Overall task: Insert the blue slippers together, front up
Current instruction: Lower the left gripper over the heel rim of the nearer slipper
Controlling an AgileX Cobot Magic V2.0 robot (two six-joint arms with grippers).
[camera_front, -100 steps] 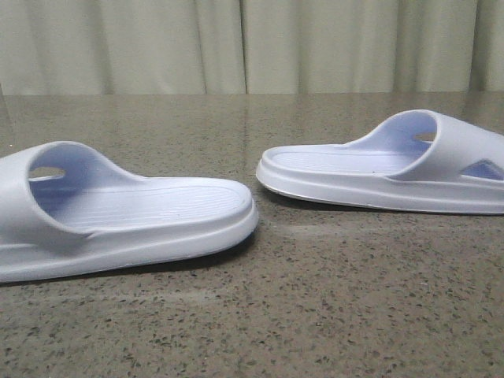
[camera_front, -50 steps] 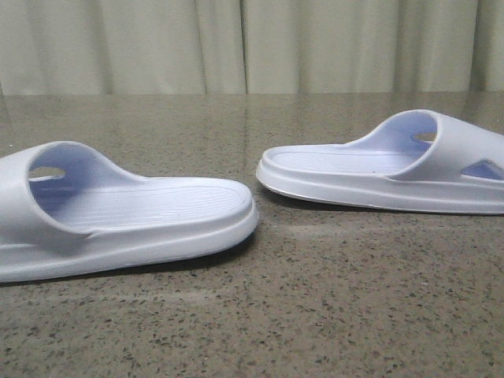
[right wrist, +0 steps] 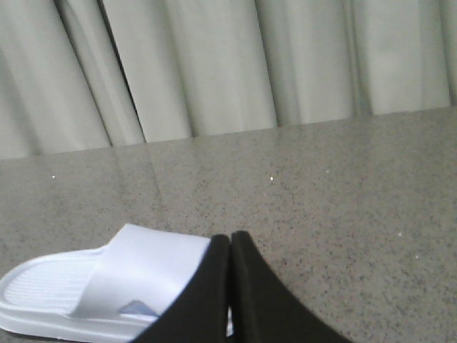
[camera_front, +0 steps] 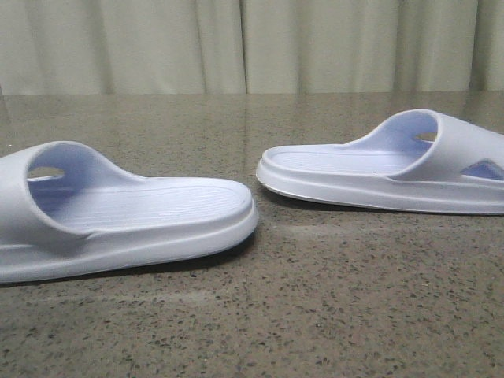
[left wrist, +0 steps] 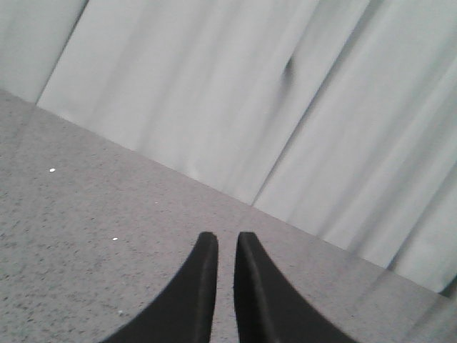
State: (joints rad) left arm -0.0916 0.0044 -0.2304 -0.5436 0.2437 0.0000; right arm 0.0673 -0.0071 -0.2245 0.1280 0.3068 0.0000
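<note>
Speckled grey-brown stone tabletop (camera_front: pixel 315 315), pale pleated curtain (camera_front: pixel 252 43) behind. 2 pale blue-white foam slide slippers lie sole down, well apart: left slipper (camera_front: pixel 118 216) near front-left, right slipper (camera_front: pixel 386 169) farther back on right. Both cut off by front view edges at strap ends. Left gripper (left wrist: pixel 226 246): black fingers nearly together, narrow gap, holding nothing, above bare table. Right gripper (right wrist: pixel 230 246): fingers pressed together, empty, hiding part of right slipper (right wrist: pixel 107 286).

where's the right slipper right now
In the front view the right slipper lies flat on the table, right of centre, heel end pointing at the left slipper, not touching it.
</note>
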